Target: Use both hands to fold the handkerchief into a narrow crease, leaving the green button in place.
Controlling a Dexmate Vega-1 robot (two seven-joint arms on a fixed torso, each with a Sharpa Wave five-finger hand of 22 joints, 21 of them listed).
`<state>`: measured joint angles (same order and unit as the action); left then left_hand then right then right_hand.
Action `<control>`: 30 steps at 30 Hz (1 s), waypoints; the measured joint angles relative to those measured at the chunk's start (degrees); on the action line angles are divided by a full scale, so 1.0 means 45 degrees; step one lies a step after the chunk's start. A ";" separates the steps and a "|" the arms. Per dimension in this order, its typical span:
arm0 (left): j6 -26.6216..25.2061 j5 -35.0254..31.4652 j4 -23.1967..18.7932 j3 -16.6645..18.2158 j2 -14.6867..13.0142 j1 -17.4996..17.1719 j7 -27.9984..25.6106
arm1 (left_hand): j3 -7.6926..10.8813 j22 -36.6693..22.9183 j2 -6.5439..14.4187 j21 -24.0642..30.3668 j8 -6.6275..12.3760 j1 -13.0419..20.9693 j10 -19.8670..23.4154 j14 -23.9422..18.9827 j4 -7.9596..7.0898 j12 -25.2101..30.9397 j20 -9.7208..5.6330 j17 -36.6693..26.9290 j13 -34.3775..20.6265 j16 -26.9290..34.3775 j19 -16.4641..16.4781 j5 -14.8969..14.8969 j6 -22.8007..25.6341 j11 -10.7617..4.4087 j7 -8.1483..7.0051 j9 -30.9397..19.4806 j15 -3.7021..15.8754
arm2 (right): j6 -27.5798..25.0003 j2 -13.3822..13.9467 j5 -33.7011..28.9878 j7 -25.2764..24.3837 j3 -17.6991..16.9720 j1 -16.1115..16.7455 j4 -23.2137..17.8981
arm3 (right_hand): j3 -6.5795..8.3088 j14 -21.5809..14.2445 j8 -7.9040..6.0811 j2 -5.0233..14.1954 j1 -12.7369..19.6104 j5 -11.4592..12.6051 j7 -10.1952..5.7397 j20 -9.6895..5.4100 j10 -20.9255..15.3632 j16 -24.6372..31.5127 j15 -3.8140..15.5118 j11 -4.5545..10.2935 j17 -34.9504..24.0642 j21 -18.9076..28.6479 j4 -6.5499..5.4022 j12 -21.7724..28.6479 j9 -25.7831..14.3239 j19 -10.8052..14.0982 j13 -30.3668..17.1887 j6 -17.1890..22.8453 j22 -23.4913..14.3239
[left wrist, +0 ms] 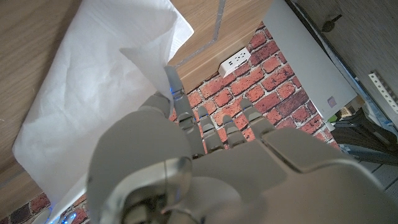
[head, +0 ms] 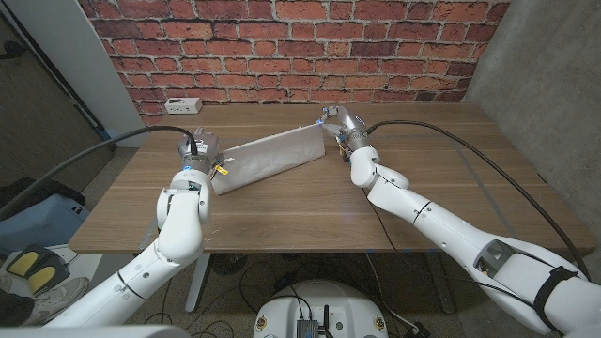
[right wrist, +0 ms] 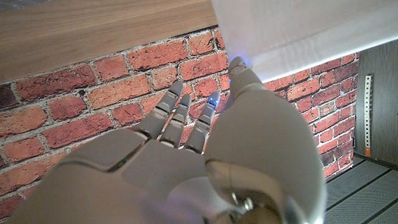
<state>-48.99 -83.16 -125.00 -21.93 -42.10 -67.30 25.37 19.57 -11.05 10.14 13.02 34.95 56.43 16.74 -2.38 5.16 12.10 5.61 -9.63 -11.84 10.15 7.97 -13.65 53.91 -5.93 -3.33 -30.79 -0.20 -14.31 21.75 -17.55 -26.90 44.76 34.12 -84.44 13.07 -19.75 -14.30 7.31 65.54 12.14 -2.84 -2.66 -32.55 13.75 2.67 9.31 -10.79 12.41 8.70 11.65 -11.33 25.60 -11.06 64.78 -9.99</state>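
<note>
Head view: handkerchief [head: 268, 158] hangs stretched as a long pale band above the wooden surface [head: 310, 211], running diagonally from left hand [head: 199, 150] up to right hand [head: 336, 125]. Each hand holds one end; band looks lifted off the surface, slightly sagging twd the left end. Left wrist view: left hand [left wrist: 168, 155] pinches a corner of the cloth [left wrist: 99, 93] betw thumb and a finger, other fingers [left wrist: 214, 130] spread twd the brick wall [left wrist: 249, 93]. Right wrist view: right hand [right wrist: 205, 155] thumb tip touches the cloth edge [right wrist: 298, 31]; remaining fingers apart, pointing at the bricks. White power strip [head: 179, 104] sits at the far edge of the surface, well apart from the cloth.
</note>
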 measured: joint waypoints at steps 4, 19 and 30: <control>-0.0088 -0.0157 0.0089 -0.0041 0.0027 0.0058 0.0068 | 0.0000 0.0000 -0.0001 0.0000 0.0000 -0.0001 0.0028 0.0000 0.0000 0.0000 0.0000 0.0000 0.0000 0.0000 0.0000 0.0000 0.0000 0.0028 0.0001 0.0014 0.0000 | 0.0230 -0.0175 0.0116 0.0003 0.0069 -0.0295 0.0515 | -0.0041 -0.0033 0.0036 0.0000 0.0000 0.0001 0.0003 0.0000 0.0000 0.0000 -0.0032 0.0000 0.0000 0.0000 -0.0038 0.0000 0.0001 0.0000 0.0000 -0.0002 0.0000; -0.0103 -0.0468 0.0529 -0.0209 0.0155 0.0505 -0.0070 | -0.0037 0.0000 -0.0003 0.0074 0.0058 -0.0003 0.0113 -0.0051 0.0038 0.0000 -0.0069 0.0000 0.0001 0.0000 0.0069 0.0009 -0.0025 -0.0023 0.0019 0.0111 0.0051 | 0.0807 -0.0692 0.0437 -0.0002 0.0330 -0.1114 0.1989 | -0.0049 -0.0070 0.0046 0.0070 0.0070 -0.0001 0.0021 0.0000 0.0000 0.0000 -0.0070 0.0000 -0.0065 0.0000 -0.0030 -0.0050 0.0004 0.0000 0.0001 -0.0021 0.0000; 0.0310 -0.0640 0.0979 -0.0518 0.0193 0.1183 -0.0145 | -0.0034 0.0000 -0.0004 0.0073 0.0096 -0.0005 0.0181 -0.0159 0.0071 0.0000 -0.0137 -0.0002 0.0001 0.0061 0.0137 0.0009 -0.0131 -0.0091 -0.0054 0.0182 0.0157 | 0.0956 -0.0921 0.0583 -0.0053 0.0522 -0.1486 0.2669 | -0.0055 -0.0070 0.0050 0.0070 0.0070 0.0001 0.0023 0.0000 0.0000 -0.0098 -0.0070 0.0000 -0.0064 0.0000 -0.0021 -0.0049 -0.0004 0.0000 0.0002 -0.0023 0.0000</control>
<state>-47.60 -86.04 -120.60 -24.26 -41.23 -61.98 24.72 19.42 -11.05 10.12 13.35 35.38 56.41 17.56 -3.10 5.47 12.10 4.99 -9.64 -11.84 10.43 8.59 -13.62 53.32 -6.34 -3.58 -29.97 0.51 -10.01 17.61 -14.92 -27.14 47.10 27.44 -72.42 12.82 -20.07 -14.08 7.63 65.86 12.14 -2.73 -2.66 -32.55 13.31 2.35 9.31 -11.08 12.41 8.61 11.43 -11.35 25.60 -11.05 64.67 -9.98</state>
